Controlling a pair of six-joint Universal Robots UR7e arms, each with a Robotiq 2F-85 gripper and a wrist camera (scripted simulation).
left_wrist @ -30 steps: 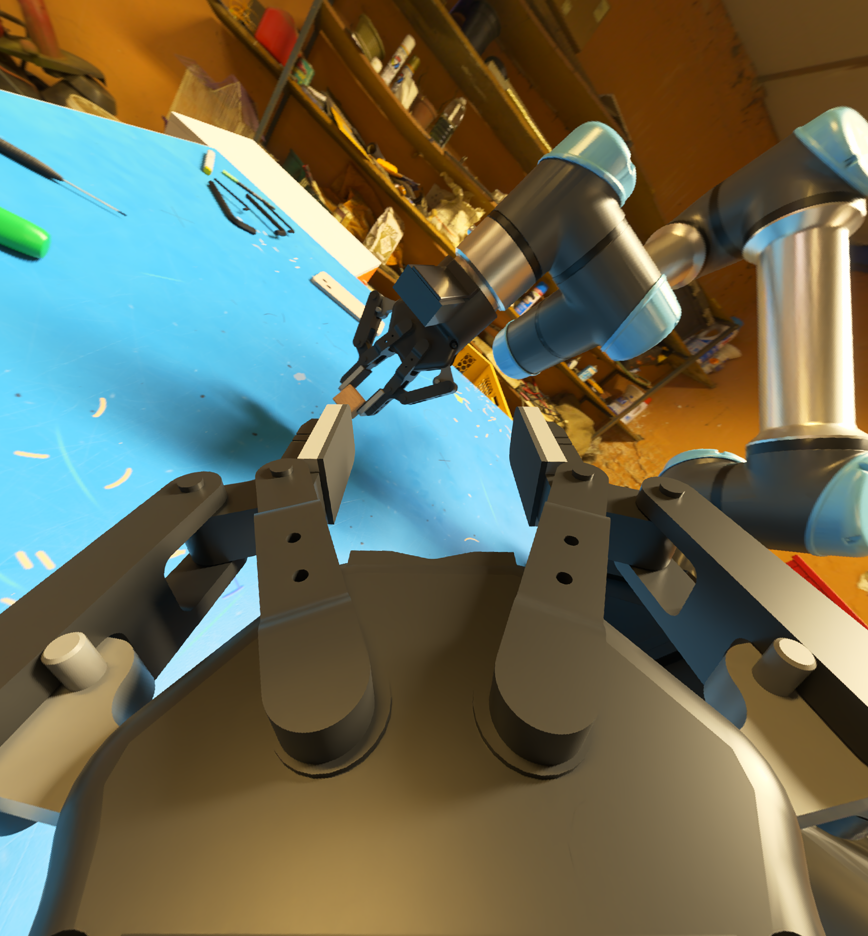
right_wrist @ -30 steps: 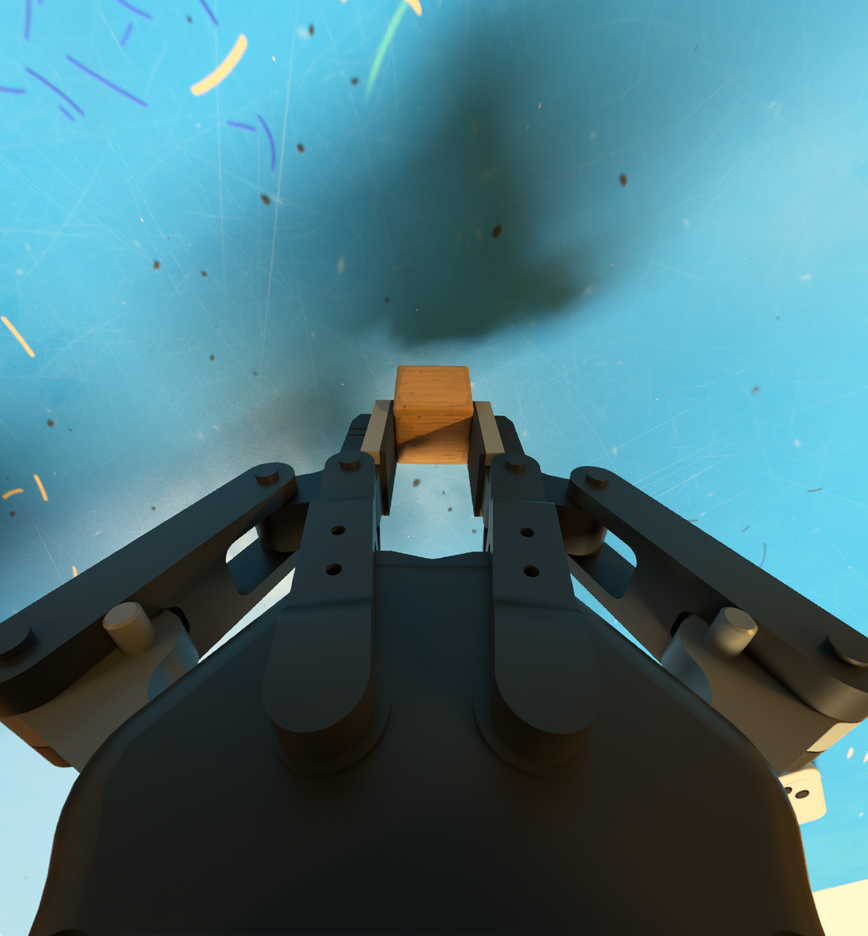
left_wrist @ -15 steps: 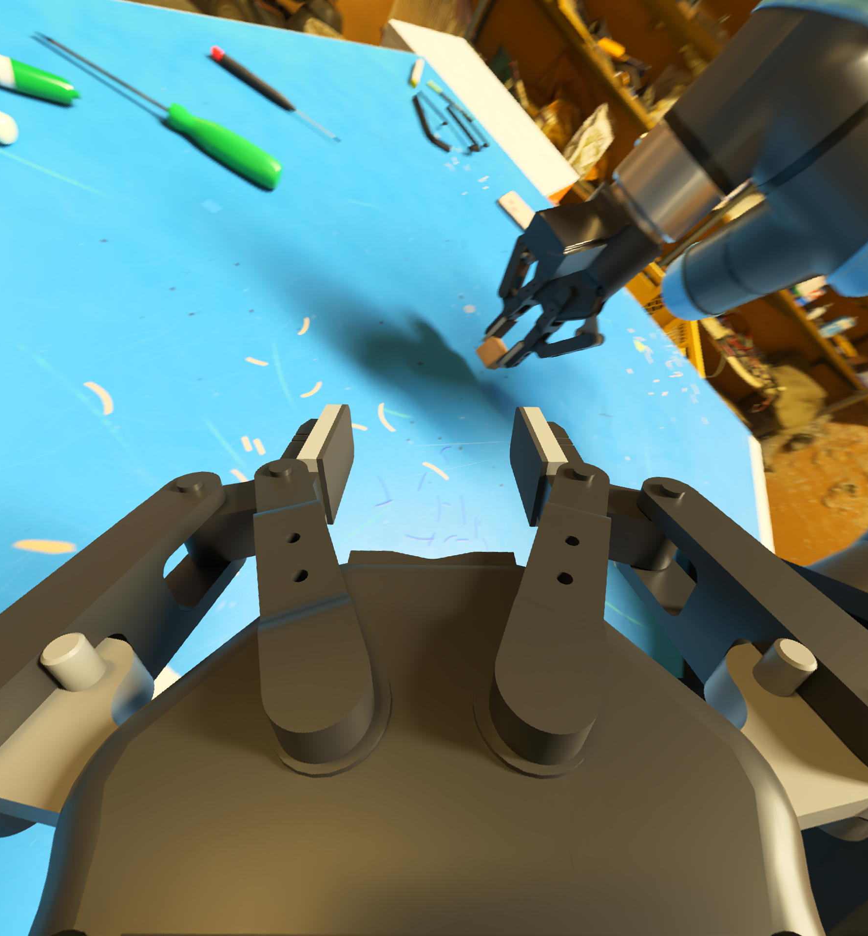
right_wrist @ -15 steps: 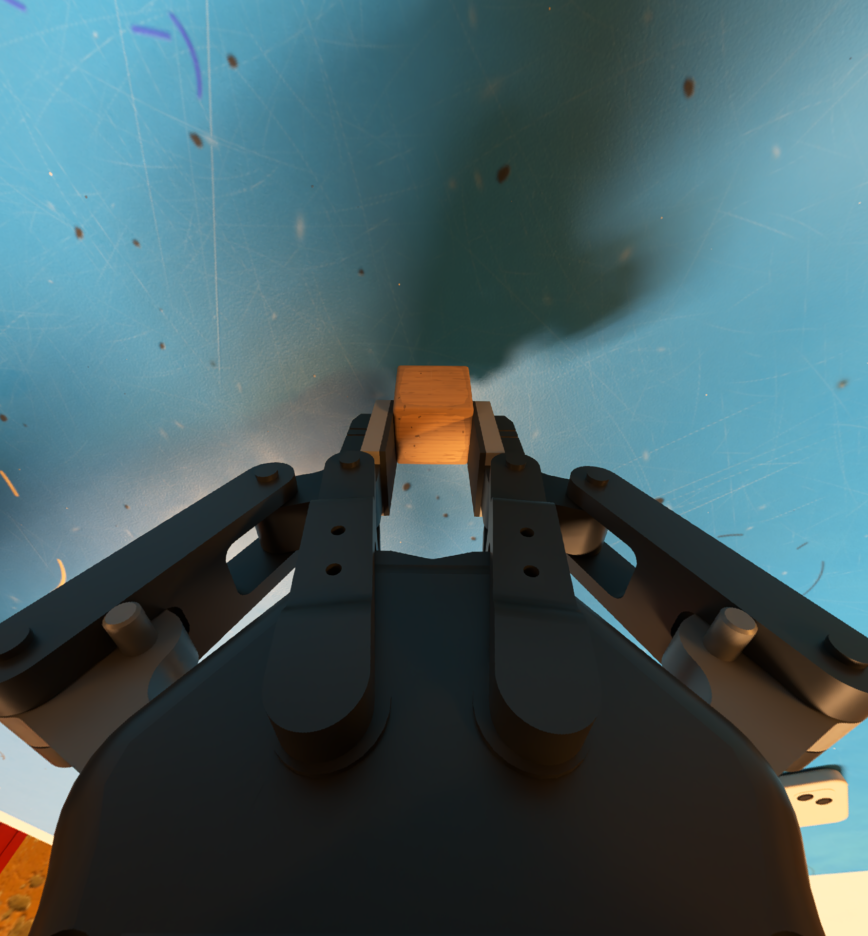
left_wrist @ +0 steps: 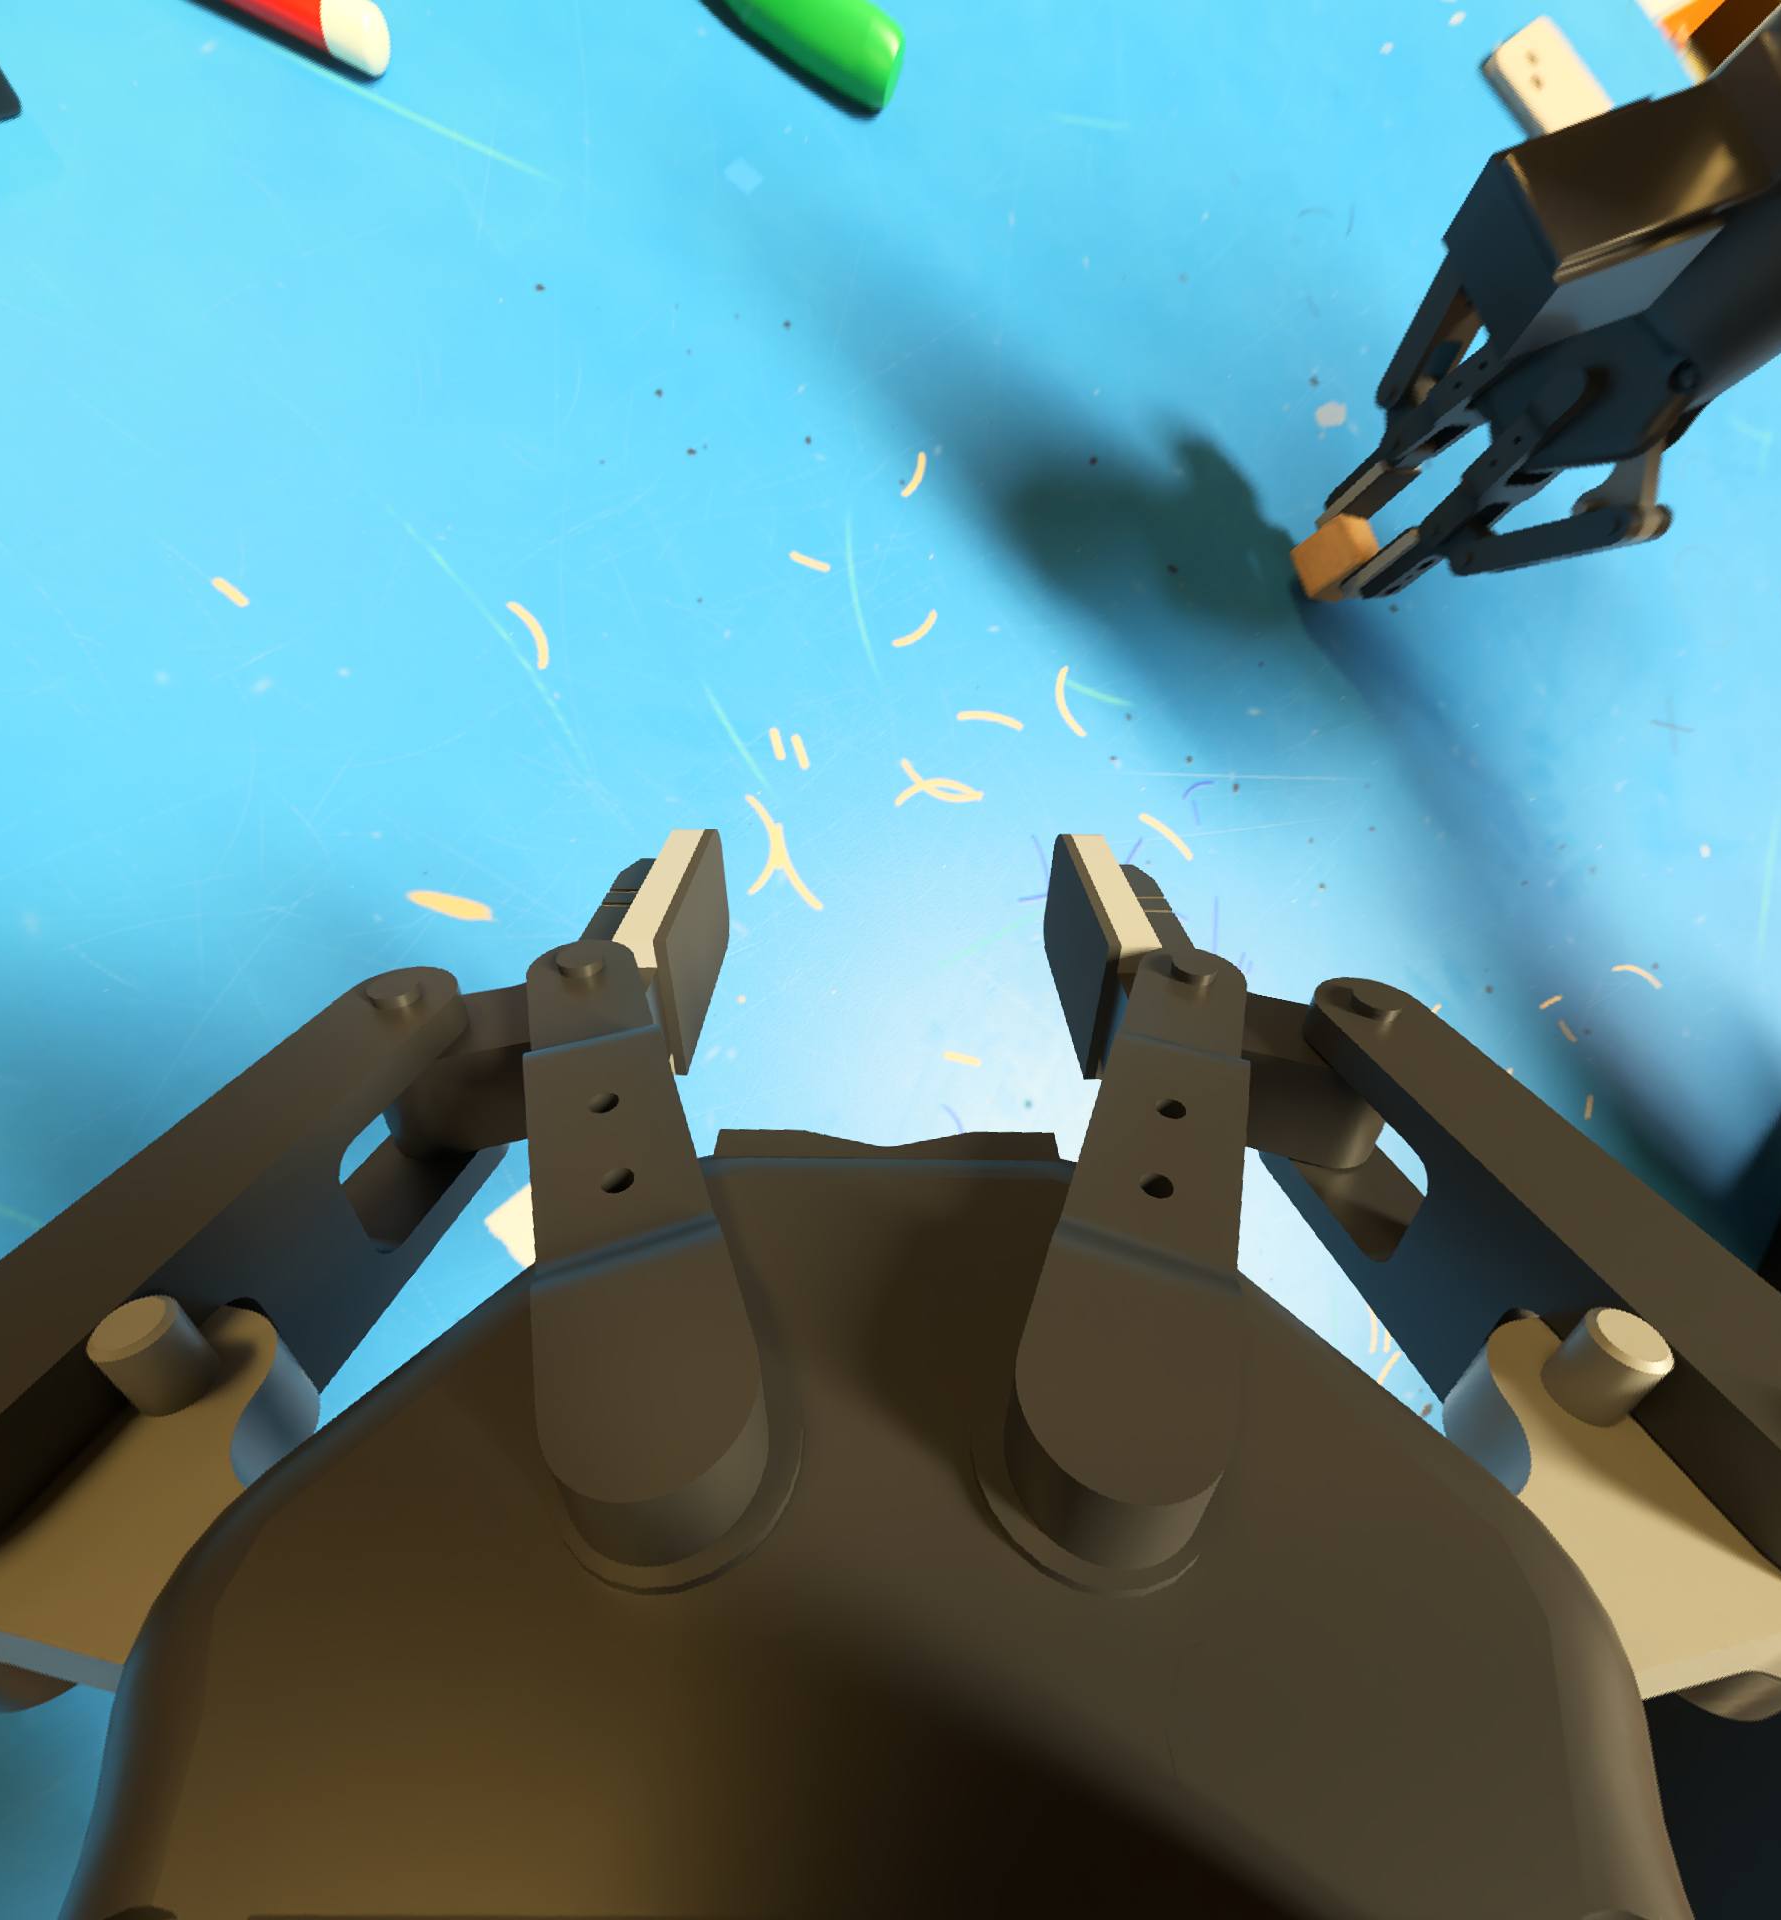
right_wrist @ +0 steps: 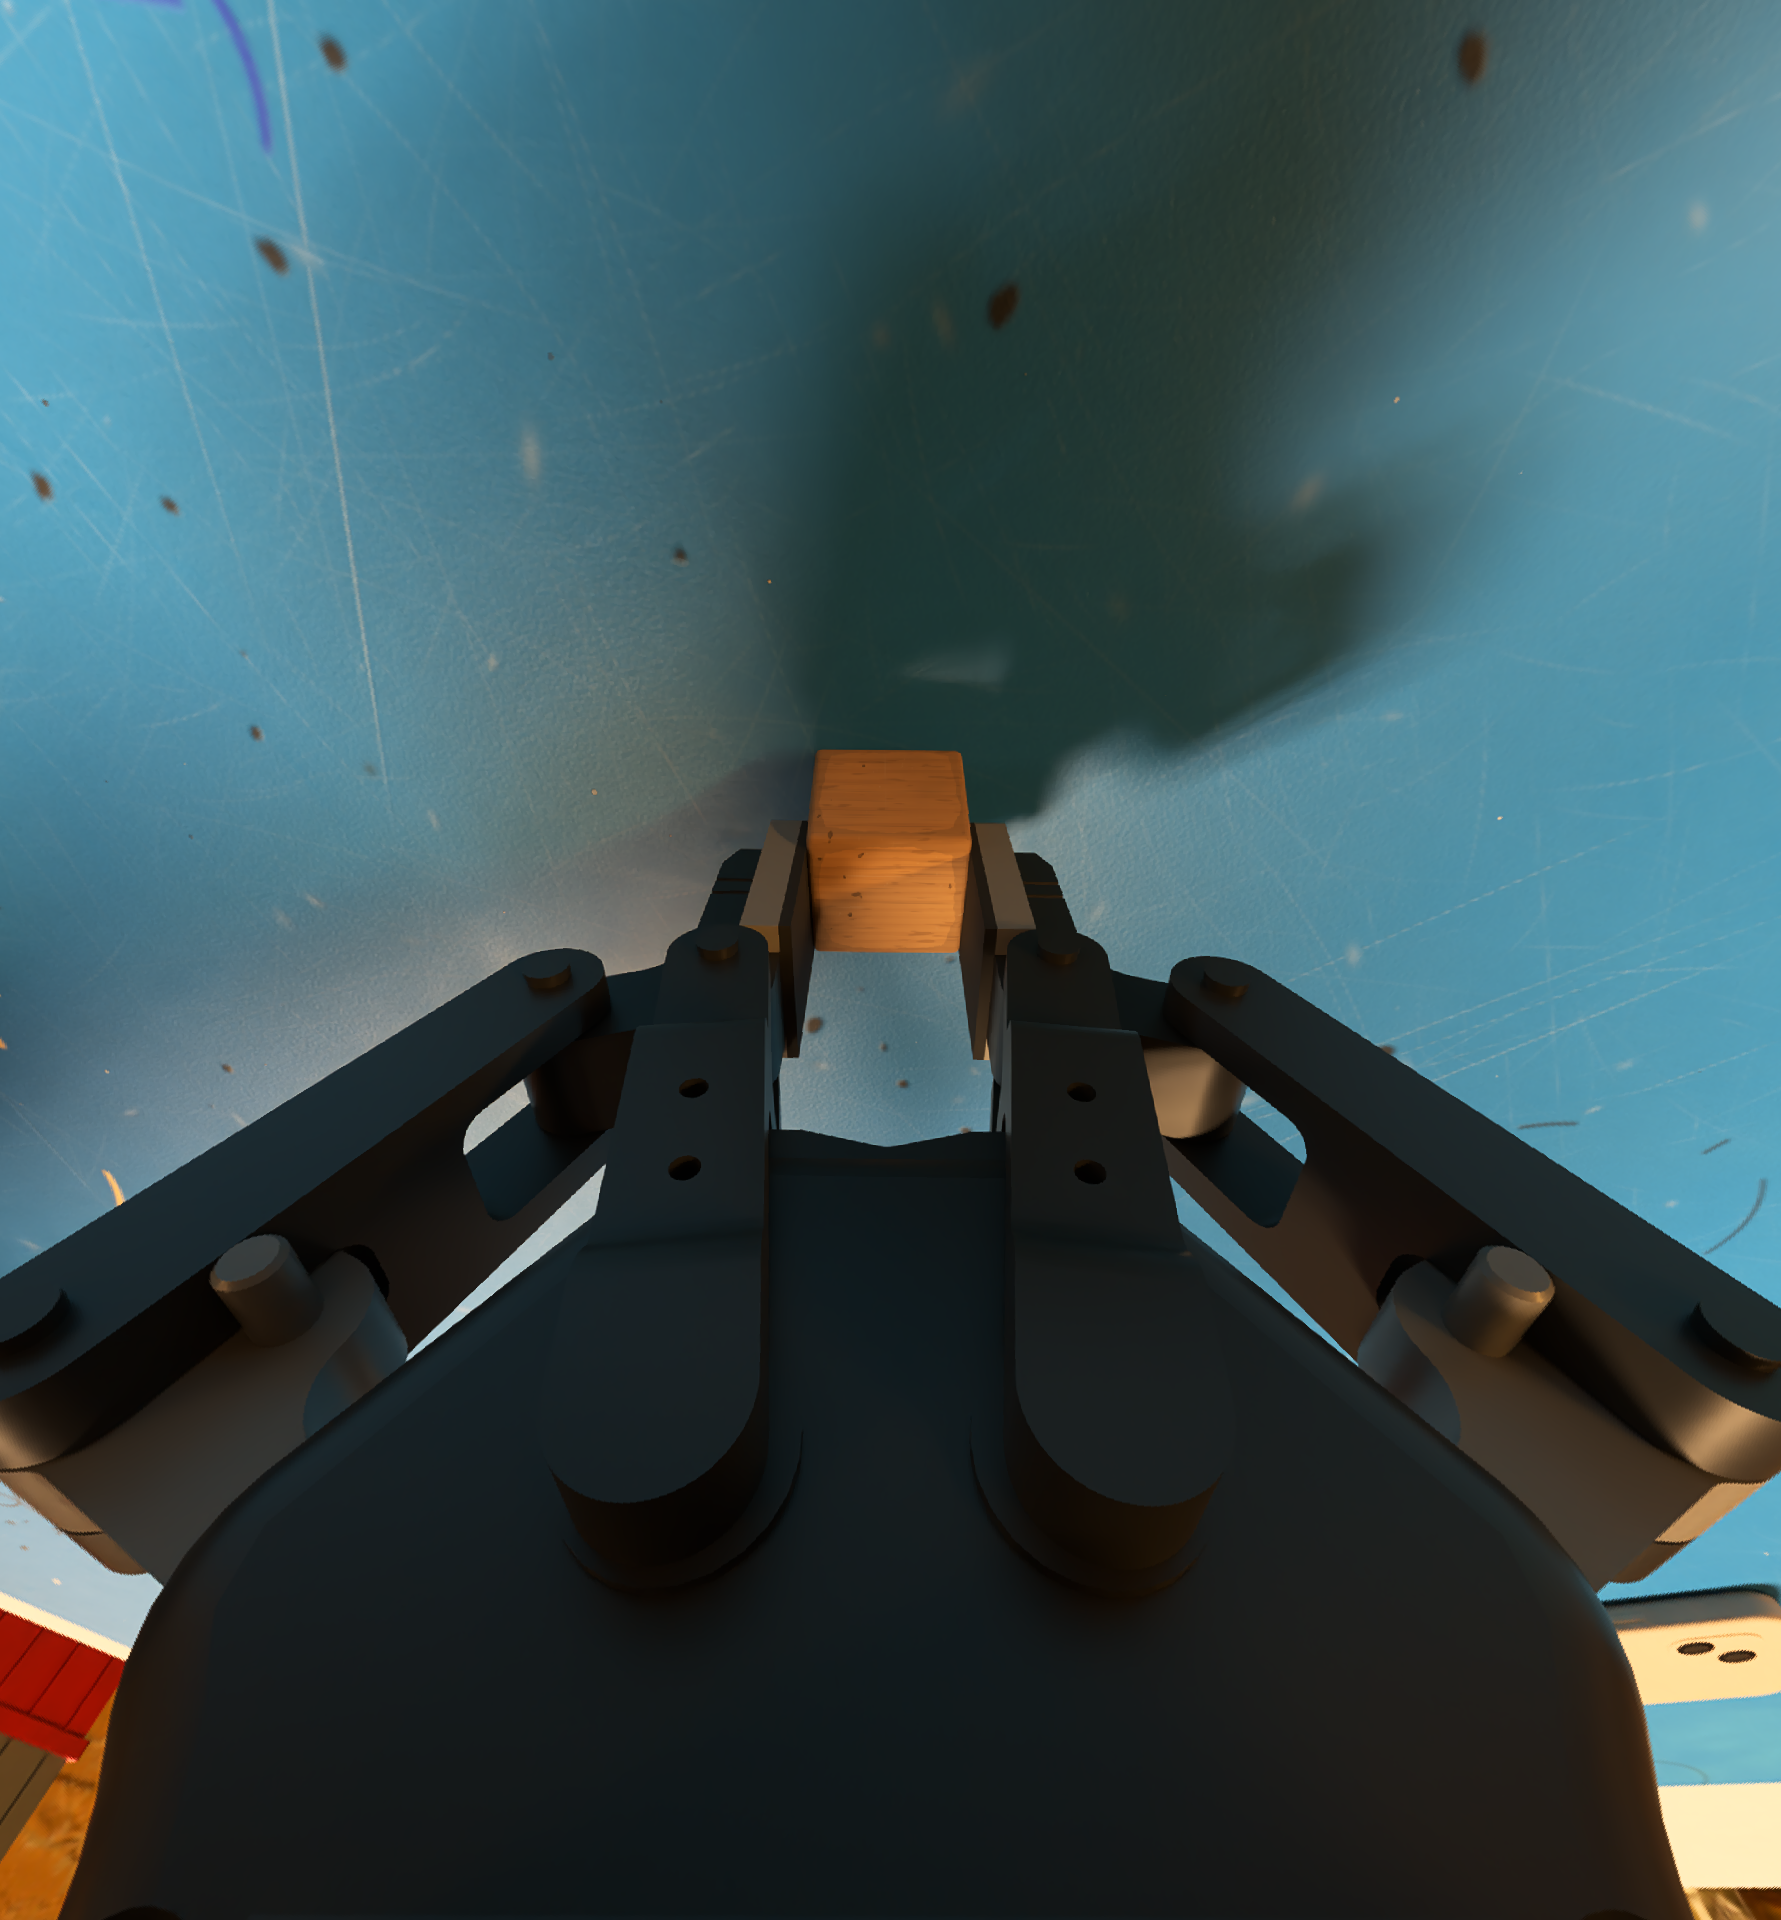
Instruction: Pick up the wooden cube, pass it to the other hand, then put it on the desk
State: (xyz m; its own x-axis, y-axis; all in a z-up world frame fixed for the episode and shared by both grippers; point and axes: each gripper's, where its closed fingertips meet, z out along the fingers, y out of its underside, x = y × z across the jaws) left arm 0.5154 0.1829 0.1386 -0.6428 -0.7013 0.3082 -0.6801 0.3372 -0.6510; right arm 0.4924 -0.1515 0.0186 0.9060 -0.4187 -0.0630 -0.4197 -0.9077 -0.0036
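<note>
My right gripper (right_wrist: 888,883) is shut on the small wooden cube (right_wrist: 888,847), held between its two pads just above the blue desk (right_wrist: 242,520). The cube's shadow meets it at its far edge. In the left wrist view the right gripper (left_wrist: 1369,540) shows at the upper right with the cube (left_wrist: 1335,556) at its tips, low over the desk (left_wrist: 346,468), touching or nearly touching it. My left gripper (left_wrist: 886,904) is open and empty, above the desk, well apart from the cube.
A green tool handle (left_wrist: 824,47) and a red and white handle (left_wrist: 325,26) lie at the far edge of the left wrist view. A small white block (left_wrist: 1546,73) lies near the right arm; it also shows in the right wrist view (right_wrist: 1701,1652). A red box (right_wrist: 13,1673) stands off the desk edge.
My right gripper has lowered the cube toward the desk; the shadow has closed in on the cube. My left gripper has pulled back and tilted down toward the desk, still open.
</note>
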